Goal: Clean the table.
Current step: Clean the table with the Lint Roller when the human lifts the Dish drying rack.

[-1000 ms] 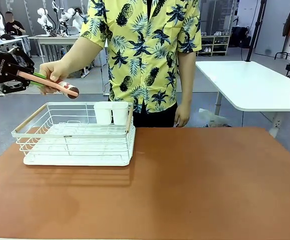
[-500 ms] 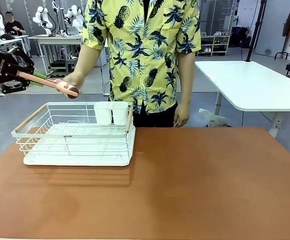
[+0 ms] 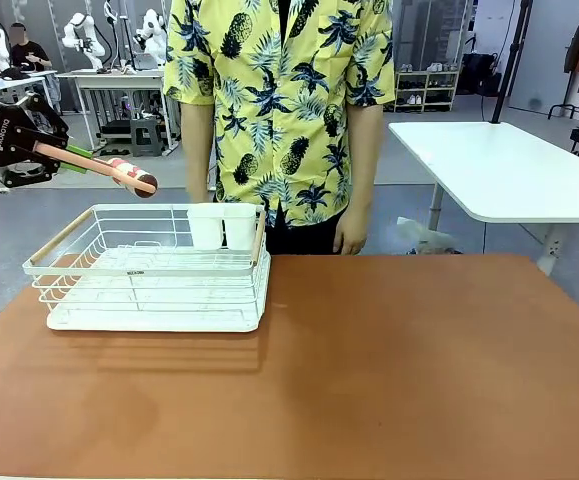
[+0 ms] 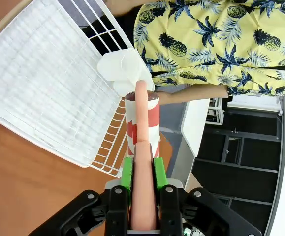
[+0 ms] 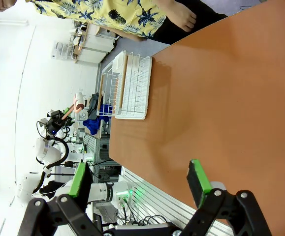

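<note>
The reddish-brown table point(image 3: 419, 350) spreads across the front view. High at the left, beyond the table's edge, my left gripper point(image 3: 67, 155) is shut on the pink handle of a roller point(image 3: 134, 178) with a red-and-white drum. In the left wrist view the handle point(image 4: 141, 98) runs out between the green pads point(image 4: 127, 172), with the drum point(image 4: 142, 130) above the rack's edge. My right gripper point(image 5: 137, 179) hangs open and holds nothing, over the table point(image 5: 221, 88).
A white wire dish rack point(image 3: 149, 270) with wooden handles and two white cups point(image 3: 222, 226) stands at the table's far left. A person in a yellow pineapple shirt point(image 3: 279, 100) stands at the far edge, arms down. A white table point(image 3: 509, 170) is behind on the right.
The person's hand has let go of the roller and dropped back to their side. My left gripper keeps the roller in the same place.
</note>
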Robot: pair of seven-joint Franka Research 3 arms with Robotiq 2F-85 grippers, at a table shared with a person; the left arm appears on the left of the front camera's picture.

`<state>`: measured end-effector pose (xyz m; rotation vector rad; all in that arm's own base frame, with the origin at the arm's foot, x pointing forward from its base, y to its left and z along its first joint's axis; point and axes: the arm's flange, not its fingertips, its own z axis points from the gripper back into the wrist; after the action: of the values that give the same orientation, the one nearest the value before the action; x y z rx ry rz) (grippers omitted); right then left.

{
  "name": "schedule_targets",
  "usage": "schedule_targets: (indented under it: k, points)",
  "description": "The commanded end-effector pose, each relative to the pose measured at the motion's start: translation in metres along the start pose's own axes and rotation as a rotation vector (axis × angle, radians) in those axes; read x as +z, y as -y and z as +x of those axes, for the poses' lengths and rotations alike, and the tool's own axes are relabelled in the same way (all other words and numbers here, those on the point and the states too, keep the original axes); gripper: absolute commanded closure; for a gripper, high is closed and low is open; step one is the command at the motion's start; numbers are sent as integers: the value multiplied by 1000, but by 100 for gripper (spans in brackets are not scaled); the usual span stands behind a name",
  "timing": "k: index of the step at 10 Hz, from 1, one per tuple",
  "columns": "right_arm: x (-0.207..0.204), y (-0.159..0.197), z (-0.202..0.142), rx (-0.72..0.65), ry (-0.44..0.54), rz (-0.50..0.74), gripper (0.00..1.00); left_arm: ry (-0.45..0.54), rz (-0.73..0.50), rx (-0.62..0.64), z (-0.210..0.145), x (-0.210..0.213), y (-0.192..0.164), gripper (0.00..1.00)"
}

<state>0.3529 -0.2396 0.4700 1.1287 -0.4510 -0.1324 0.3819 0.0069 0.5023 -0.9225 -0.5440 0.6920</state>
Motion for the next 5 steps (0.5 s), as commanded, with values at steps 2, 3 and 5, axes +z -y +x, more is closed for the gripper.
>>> schedule_targets:
  k: [2, 3, 5]
  points:
    - [2, -2, 1, 10, 6, 16, 0, 5, 1, 0, 0, 0, 0, 100]
    - [2, -2, 1, 10, 6, 16, 0, 5, 1, 0, 0, 0, 0, 100]
    - [2, -2, 1, 10, 6, 16, 0, 5, 1, 0, 0, 0, 0, 100]
